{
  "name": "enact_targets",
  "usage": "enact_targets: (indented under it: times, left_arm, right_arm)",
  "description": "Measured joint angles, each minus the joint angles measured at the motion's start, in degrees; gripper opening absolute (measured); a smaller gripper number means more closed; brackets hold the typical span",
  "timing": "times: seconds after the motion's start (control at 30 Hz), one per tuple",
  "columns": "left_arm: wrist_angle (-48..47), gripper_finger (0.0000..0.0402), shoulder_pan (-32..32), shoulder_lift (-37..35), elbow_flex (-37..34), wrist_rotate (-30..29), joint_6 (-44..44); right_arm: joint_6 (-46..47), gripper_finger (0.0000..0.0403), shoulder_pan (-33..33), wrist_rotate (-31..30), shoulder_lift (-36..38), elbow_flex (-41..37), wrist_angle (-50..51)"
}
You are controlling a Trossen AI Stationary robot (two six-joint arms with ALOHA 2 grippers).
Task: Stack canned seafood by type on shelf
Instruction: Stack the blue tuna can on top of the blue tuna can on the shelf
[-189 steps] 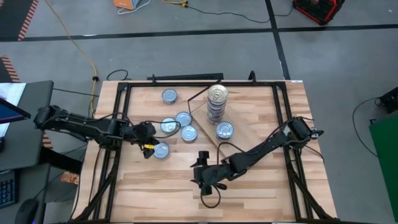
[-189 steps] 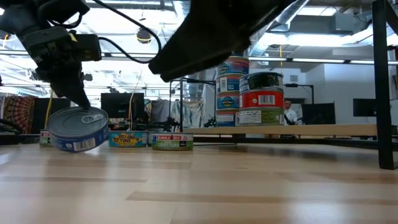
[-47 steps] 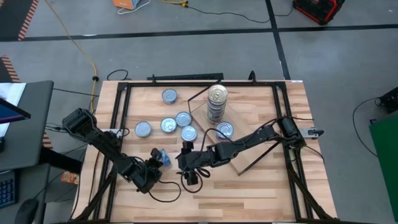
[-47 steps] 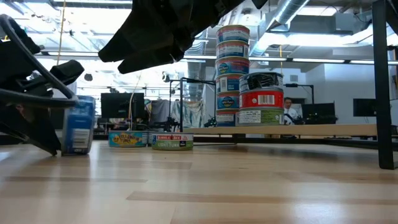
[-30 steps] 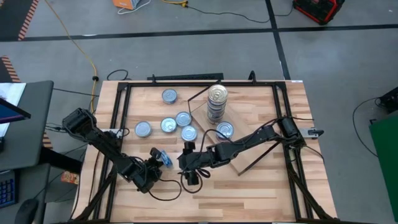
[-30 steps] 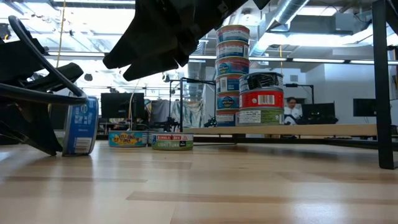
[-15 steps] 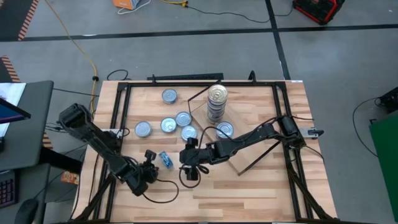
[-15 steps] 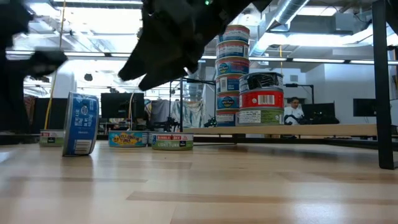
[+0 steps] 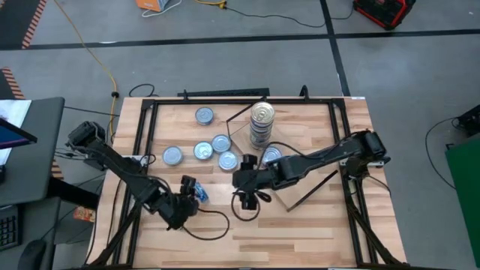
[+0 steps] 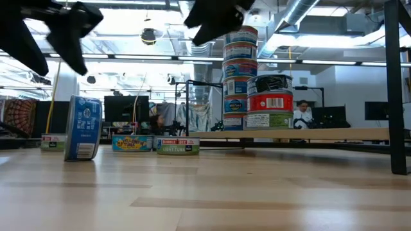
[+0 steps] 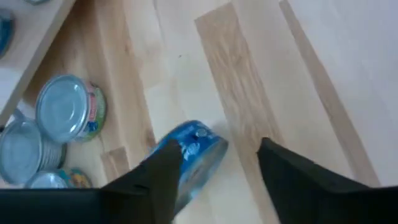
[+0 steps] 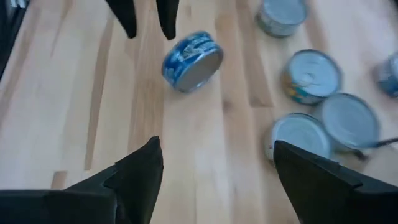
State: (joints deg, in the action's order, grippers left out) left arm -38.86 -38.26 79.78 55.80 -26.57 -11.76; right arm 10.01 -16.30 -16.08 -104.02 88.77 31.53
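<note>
A blue-labelled tin of canned seafood stands on its rim on the tabletop, near the left; the low view shows it upright on edge. My left gripper hangs open above it, a finger on either side, touching nothing. My right gripper is open too, higher up and to the tin's right. On the shelf a tall stack of tins stands beside a shorter stack of tins.
Several loose tins lie flat on the tabletop left of the shelf, one more near the far edge. Dark frame rails run along the table's sides. Bare wood lies toward the near edge.
My left gripper has let go of the blue tin and risen clear of it; the tin stays standing on its rim. My right gripper has risen and moved toward the table's far edge, toward the shelf.
</note>
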Motion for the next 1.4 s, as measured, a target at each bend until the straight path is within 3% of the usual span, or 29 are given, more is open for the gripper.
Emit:
enact_targets:
  times: [0.2,0.43,0.63,0.77,1.13,1.27,1.4]
  left_arm:
    - [-0.54,0.0273,7.93,2.04,1.82,6.48,10.33]
    - [-1.74,0.0287,14.05,2.8,1.89,15.7,17.62]
    - [-2.21,0.0287,15.02,3.13,1.89,15.85,22.38]
    - [-1.26,0.0287,16.24,3.72,1.89,16.12,23.69]
    - [-7.18,0.0283,18.06,8.71,3.19,17.4,28.05]
    - [-8.14,0.0256,18.07,9.41,4.61,17.33,28.02]
    - [-8.58,0.0201,18.07,9.36,6.3,17.35,25.93]
  right_arm:
    - [-0.38,0.0327,-1.59,-3.67,3.2,-2.88,-0.81]
    - [1.2,0.0326,-2.4,-5.83,10.24,-12.65,-5.58]
    - [1.94,0.0327,-3.34,-6.05,16.53,-22.9,-17.88]
    - [2.05,0.0327,-3.28,-6.14,16.88,-28.91,-28.06]
    - [2.04,0.0327,-6.07,-6.34,14.63,-31.65,-34.36]
    - [3.55,0.0327,-7.72,-6.34,14.63,-31.63,-34.16]
    - [4.75,0.0327,-9.34,-6.35,14.61,-31.63,-32.94]
